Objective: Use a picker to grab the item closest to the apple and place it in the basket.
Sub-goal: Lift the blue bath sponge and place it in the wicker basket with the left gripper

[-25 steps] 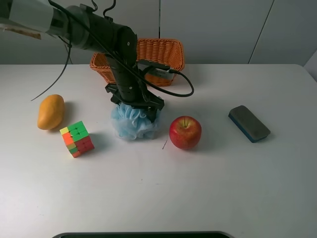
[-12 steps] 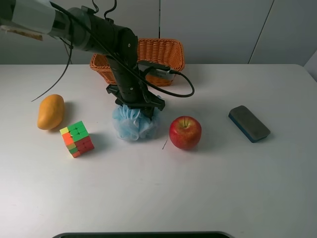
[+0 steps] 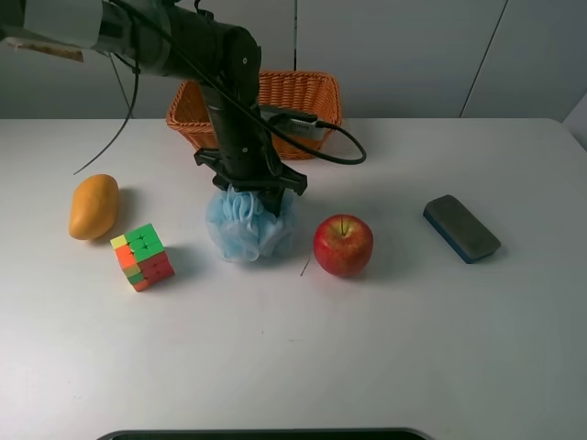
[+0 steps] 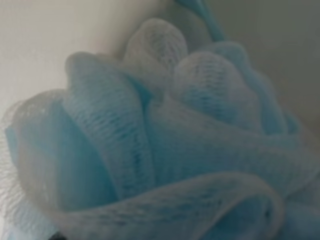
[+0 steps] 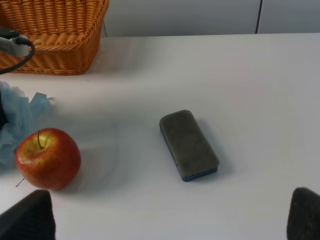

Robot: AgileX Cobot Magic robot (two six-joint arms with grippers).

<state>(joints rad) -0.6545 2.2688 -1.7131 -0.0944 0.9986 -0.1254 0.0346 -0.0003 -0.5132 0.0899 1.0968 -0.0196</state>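
A red apple [image 3: 343,244] sits mid-table; it also shows in the right wrist view [image 5: 48,158]. A light blue mesh bath pouf [image 3: 248,229] lies just left of it, almost touching. My left gripper [image 3: 257,191] comes down onto the top of the pouf and is shut on its gathered mesh, pulling it upward while its bottom still rests on the table. The pouf [image 4: 160,135] fills the left wrist view and hides the fingers. The orange wicker basket [image 3: 316,92] stands behind the arm. My right gripper [image 5: 165,222] is open and empty, out of the exterior view.
A yellow mango [image 3: 94,206] and a colourful puzzle cube [image 3: 143,256] lie at the left. A dark grey and blue eraser block [image 3: 461,227] lies at the right, also in the right wrist view [image 5: 188,144]. The arm's black cable [image 3: 330,156] loops toward the basket.
The left arm has risen a little and the pouf's top is drawn up with it, making it taller and narrower. Nothing else has moved.
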